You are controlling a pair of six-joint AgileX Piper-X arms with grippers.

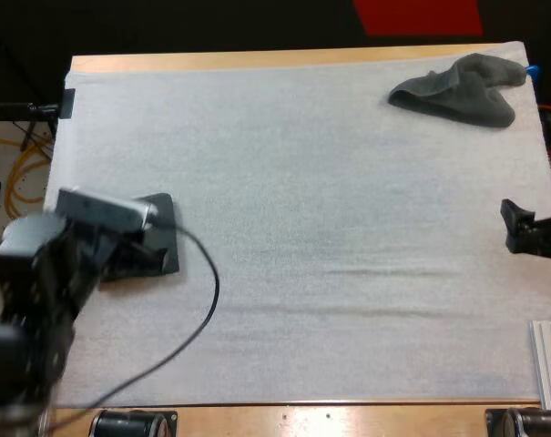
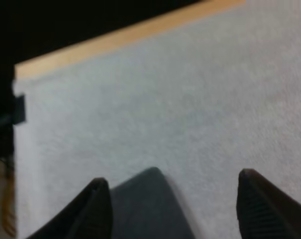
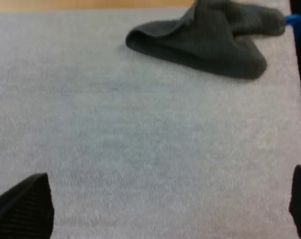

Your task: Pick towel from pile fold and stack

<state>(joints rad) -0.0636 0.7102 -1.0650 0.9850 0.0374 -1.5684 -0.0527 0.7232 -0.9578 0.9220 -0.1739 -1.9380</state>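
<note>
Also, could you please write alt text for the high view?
A crumpled towel lies in the far right corner of the white mat. At its left, the left gripper hangs over a folded towel; the right gripper is open at the right edge.

The left arm [image 1: 40, 273] covers part of the folded towel [image 1: 164, 208].

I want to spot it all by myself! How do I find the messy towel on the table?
Start at the big white mat and go to its far right corner. There lies the crumpled towel, a dark grey-green heap full of bumps. The other towel, at the mat's left side under my left gripper, lies flat with straight edges.
</note>
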